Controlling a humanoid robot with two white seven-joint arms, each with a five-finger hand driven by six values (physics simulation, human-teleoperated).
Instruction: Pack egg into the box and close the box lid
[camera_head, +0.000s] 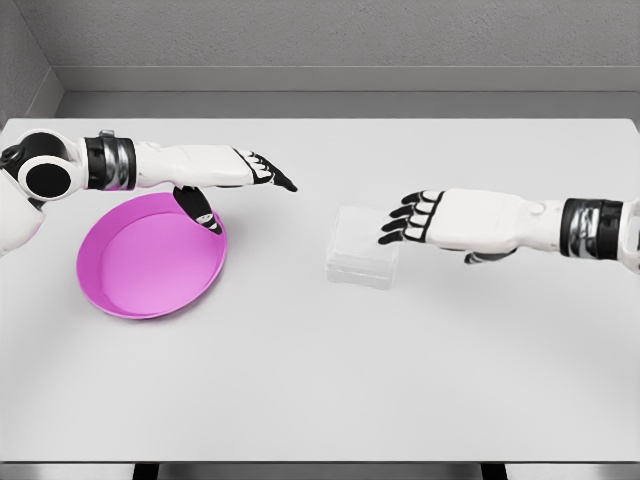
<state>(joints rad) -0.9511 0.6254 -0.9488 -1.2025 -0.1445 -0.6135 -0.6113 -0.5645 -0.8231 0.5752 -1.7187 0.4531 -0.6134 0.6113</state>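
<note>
A broad, matte white tabletop (320, 380) fills most of the head view, its far edge meeting a grey floor strip and a rough grey wall behind; a darker grey wall closes the room's far left corner; along the near edge a dark band shows beneath the surface, with two black supports just visible. Towards the left edge of the surface sits a shallow round magenta dish (150, 262), its rim raised and its inside bare; near the middle of the surface, slightly right of centre, rests a small clear plastic box with a translucent lid (362, 248), the lid down flat on it; whether anything lies inside cannot be told through the pale plastic, and no egg shows anywhere on the surface. The left hand (255, 170) reaches in from the left edge, held over the far rim of the dish, its black-tipped fingers stretched out straight and pointing right, the thumb hanging down over the dish's rim; it holds nothing. The right hand (420, 217) comes in from the right edge, palm down, its fingers loosely spread and slightly curled, the fingertips (392, 226) at the box's right far corner, over the lid; contact cannot be judged; nothing is grasped.
</note>
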